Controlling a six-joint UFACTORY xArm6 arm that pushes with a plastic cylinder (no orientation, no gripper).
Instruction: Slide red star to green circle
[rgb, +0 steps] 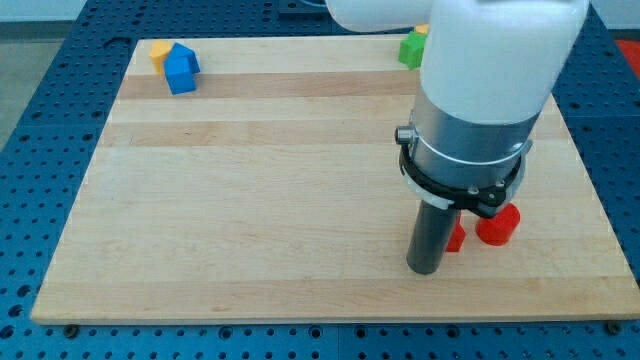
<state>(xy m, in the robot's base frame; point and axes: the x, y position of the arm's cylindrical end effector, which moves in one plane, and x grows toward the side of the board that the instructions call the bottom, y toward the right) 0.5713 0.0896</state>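
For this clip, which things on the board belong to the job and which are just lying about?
Job:
- red star, mostly hidden behind my tip
- green circle, hidden behind my arm

Lying about:
- red cylinder
- blue block
- yellow block
- green block at the view's top

red block (497, 226), blue block (181, 71), perhaps green block (411, 49)

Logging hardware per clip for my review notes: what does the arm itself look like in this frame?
The arm has a glossy white rounded shell above a silver-grey metal cylinder. A black clamp ring circles that cylinder's base, with a small bolt head on the view's left. Below it hangs a straight dark grey rod, ending in my tip. No cables, labels or markings show.
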